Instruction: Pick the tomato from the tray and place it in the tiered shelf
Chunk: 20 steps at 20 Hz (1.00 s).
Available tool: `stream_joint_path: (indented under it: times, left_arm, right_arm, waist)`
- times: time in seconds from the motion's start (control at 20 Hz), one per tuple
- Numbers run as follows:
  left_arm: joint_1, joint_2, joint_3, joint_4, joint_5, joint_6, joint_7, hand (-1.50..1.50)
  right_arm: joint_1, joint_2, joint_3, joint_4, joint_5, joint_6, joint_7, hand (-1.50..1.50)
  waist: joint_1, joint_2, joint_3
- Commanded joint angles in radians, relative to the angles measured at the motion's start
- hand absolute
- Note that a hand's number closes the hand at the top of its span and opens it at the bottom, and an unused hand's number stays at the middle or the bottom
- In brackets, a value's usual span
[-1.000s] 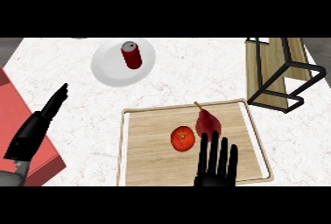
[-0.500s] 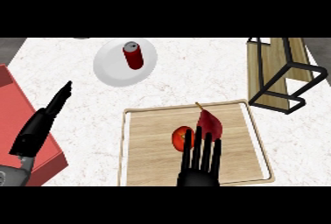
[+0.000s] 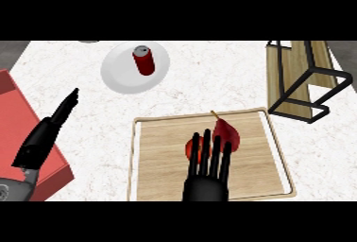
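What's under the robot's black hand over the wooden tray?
The tomato, on the tray: only its left edge peeks out past the straight fingers of the right hand. The rest is covered, so whether they touch it cannot be seen.

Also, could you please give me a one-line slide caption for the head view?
Open right hand over the tomato on the wooden tray; the tiered shelf stands at the counter's far right.
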<state>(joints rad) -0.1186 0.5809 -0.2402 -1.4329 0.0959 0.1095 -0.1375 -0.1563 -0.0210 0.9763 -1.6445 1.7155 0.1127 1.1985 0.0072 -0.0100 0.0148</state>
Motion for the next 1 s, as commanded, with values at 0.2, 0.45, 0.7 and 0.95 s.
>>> stream_joint_path:
  times: [0.2, 0.45, 0.7, 0.95]
  left_arm:
    - [0.006, -0.062, 0.009, 0.081, 0.006, -0.013, -0.048, 0.0]
    - [-0.016, -0.068, 0.004, 0.068, -0.028, 0.001, -0.009, 0.0]
    - [0.01, -0.045, 0.047, 0.086, -0.007, -0.03, -0.057, 0.0]
    - [0.001, -0.076, 0.016, 0.039, -0.029, -0.025, 0.013, 0.0]
  right_arm:
    - [-0.041, 0.02, -0.043, 0.088, -0.035, -0.045, 0.162, -1.5]
    - [-0.06, 0.02, -0.055, 0.086, -0.052, -0.019, 0.171, -1.5]
    - [-0.058, 0.02, -0.094, 0.162, -0.052, -0.09, 0.153, -1.5]
    - [-0.128, 0.021, -0.06, 0.162, -0.167, -0.057, 0.173, 1.5]
  waist:
    - [-0.005, 0.014, -0.015]
    - [-0.006, 0.013, -0.015]
    - [-0.002, 0.015, -0.015]
    - [0.007, 0.013, -0.015]
